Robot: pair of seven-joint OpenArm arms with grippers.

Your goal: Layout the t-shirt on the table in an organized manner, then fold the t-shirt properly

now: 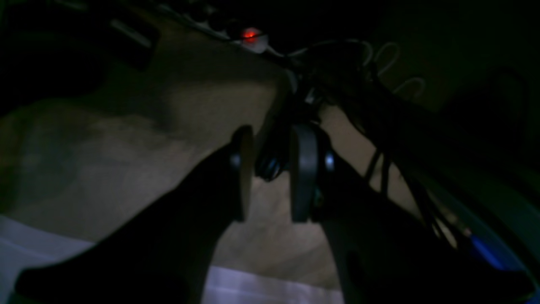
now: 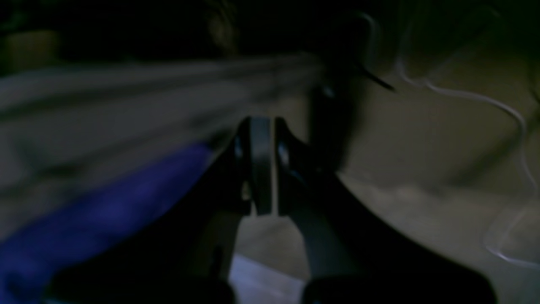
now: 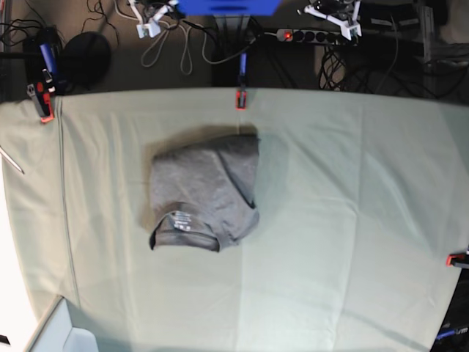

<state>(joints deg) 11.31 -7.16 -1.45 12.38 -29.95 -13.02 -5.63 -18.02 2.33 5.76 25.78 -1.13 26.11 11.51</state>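
table fills most of the base view, pale green cloth with faint creases, red-black clamps at far edge, far-left corner and right edge; both arms sit beyond the far edge, off the cloth, well apart from the shirt

t-shirt lies folded into a compact grey block on the left-centre of the table, neck label facing up at its near edge; nothing touches it; relative to the claws it is nearer the camera and well clear of both, closer to the right one than the left

right gripper: jaws pressed together, only a sliver of light between the pads, nothing pinched; wrist view dark and blurred; streaked grey cloth and a blue patch to its left, a pale cable looping to its right; in base view it shows as a white piece at top left

left gripper: narrow gap between the pads, nothing in it; a dark rounded part sits just behind the gap, cannot tell what; beyond and slightly left of the tips a power strip with a red lit switch; dark cables hang to the right; dim tan surface below and left
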